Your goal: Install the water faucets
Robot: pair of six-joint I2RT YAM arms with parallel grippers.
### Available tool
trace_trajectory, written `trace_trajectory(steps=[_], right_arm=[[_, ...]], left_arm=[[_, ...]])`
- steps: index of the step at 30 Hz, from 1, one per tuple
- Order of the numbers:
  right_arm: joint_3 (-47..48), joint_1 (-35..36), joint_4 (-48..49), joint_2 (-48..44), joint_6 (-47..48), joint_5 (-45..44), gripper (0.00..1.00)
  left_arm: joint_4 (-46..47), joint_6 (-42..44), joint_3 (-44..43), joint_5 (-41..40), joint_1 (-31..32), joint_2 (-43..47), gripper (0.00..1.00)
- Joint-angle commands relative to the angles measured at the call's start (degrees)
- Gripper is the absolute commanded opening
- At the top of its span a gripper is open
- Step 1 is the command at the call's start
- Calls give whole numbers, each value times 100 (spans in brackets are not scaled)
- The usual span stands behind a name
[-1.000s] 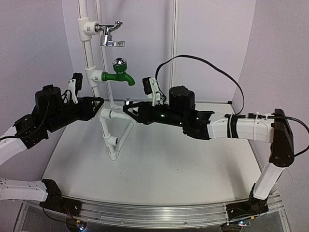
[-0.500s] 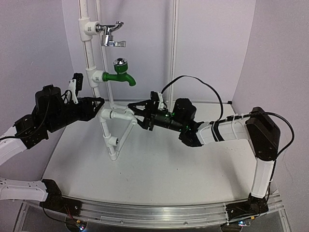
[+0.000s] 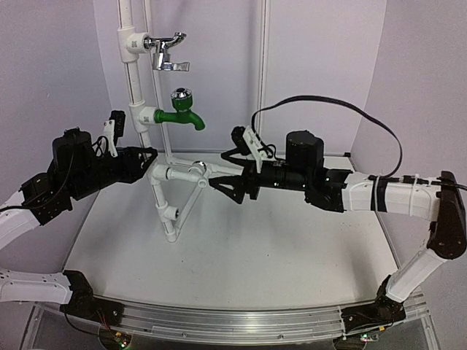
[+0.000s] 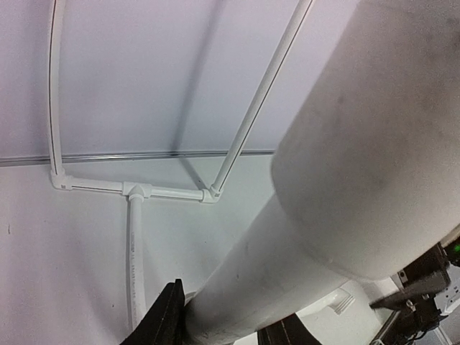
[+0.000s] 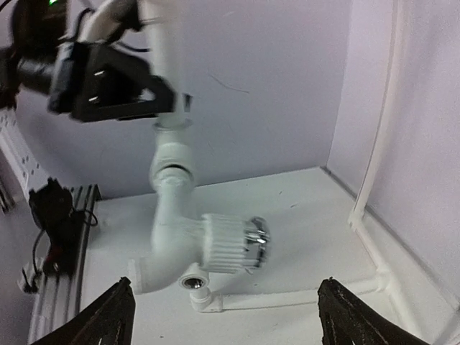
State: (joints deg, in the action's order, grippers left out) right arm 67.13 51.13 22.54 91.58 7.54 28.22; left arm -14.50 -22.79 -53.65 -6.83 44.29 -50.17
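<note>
White faucet [image 5: 230,241] seated in a fitting of the pipe frame [image 4: 345,144], which is clamped by the left gripper [image 4: 226,327]; right gripper [image 5: 225,282] spread wide, clear of it. Tightening is judged nearly done; a lower socket [image 3: 169,212] appears unfilled

You see pale lilac walls [image 3: 58,65] closing in a white table [image 3: 277,248], with an aluminium rail [image 3: 233,321] along its near edge.
</note>
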Motion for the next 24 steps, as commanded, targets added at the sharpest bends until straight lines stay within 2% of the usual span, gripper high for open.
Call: trace_trajectory(steps=[1, 5, 12, 19, 24], right_arm=[[210, 407, -648, -285, 3142, -45, 91], [493, 504, -665, -121, 3442, 158, 91], [902, 621, -238, 529, 3338, -306, 79], [1293, 633, -19, 1071, 2717, -913, 53], [1464, 632, 107, 1325, 1550, -1347, 18]], left_arm=[[-422, -872, 6, 624, 97, -21, 0], [-422, -872, -43, 630, 97, -93, 0], [-422, -858, -104, 665, 98, -192, 0], [-419, -860, -77, 665, 98, -145, 0], [-424, -832, -86, 662, 97, -160, 0]])
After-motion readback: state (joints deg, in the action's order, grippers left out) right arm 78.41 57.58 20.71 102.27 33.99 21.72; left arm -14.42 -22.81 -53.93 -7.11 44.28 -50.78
